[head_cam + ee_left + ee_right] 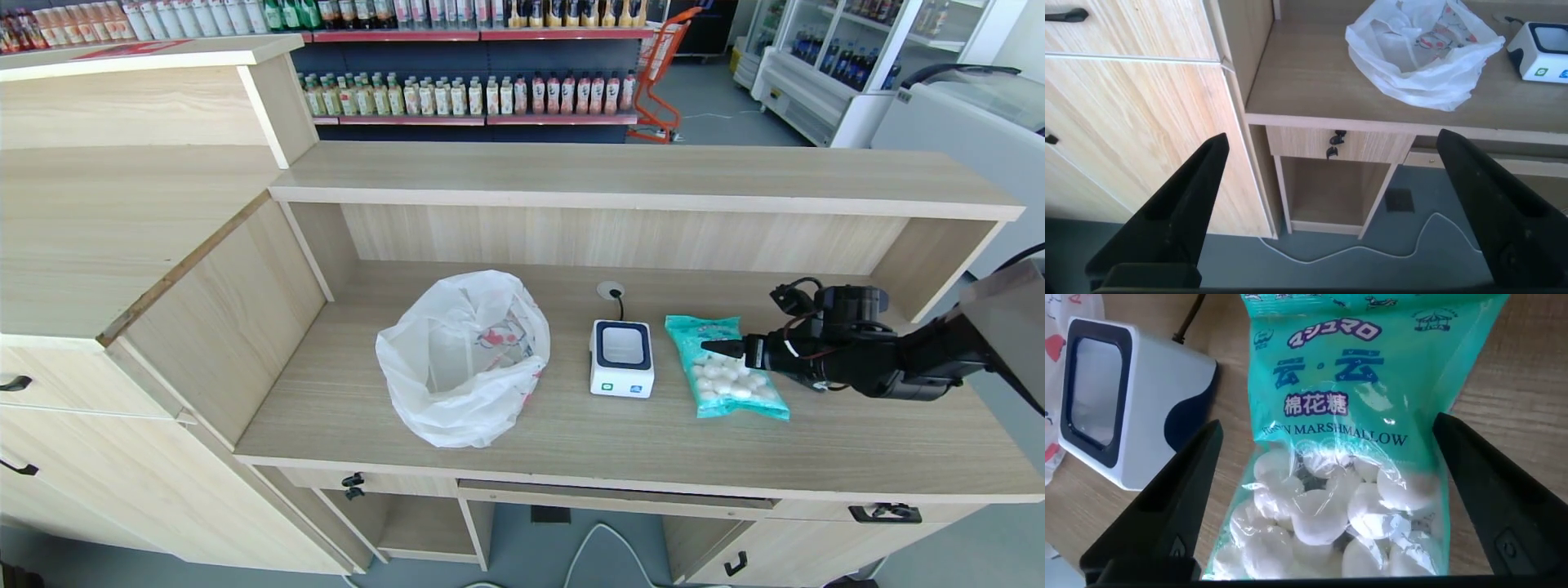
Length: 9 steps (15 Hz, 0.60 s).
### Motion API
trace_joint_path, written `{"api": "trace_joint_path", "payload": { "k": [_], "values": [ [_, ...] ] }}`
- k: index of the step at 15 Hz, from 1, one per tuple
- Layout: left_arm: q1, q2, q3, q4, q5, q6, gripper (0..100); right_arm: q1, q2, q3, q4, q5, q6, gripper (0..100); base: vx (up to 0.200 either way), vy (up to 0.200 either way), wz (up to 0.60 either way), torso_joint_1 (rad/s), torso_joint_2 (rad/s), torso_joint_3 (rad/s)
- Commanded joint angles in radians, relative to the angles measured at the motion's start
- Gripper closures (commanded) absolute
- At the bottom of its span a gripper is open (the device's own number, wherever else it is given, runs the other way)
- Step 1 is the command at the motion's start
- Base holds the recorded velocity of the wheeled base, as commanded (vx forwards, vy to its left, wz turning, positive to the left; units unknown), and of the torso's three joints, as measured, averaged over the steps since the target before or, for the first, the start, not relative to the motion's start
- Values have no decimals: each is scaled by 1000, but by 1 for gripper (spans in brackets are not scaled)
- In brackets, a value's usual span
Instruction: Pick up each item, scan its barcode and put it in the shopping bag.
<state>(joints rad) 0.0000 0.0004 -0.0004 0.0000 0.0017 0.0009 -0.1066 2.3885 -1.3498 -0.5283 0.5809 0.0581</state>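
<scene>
Right claw (722, 349) wide open and empty over teal marshmallow bag (725, 371) on worktop (571, 433), barcode scanner (622, 357) at its 9 o'clock, white shopping bag (461, 359) beyond; left claw (1331, 204) wide open, empty.

The count is one white shopping bag (408, 384), one barcode scanner (622, 357) and one teal marshmallow packet (735, 394).

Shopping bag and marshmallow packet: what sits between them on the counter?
The barcode scanner stands between the shopping bag and the marshmallow packet, as the head view shows.
</scene>
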Motion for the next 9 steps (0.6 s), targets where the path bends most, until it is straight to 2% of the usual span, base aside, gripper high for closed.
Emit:
{"api": "trace_joint_path", "payload": {
  "k": [1,9],
  "values": [
    [0,0,0,0,0,1,0,8,15,-3,1,1,0,0,0,0,0,0,0,0],
    [0,0,0,0,0,1,0,44,24,14,8,10,-11,0,0,0,0,0,0,0]
  ]
}}
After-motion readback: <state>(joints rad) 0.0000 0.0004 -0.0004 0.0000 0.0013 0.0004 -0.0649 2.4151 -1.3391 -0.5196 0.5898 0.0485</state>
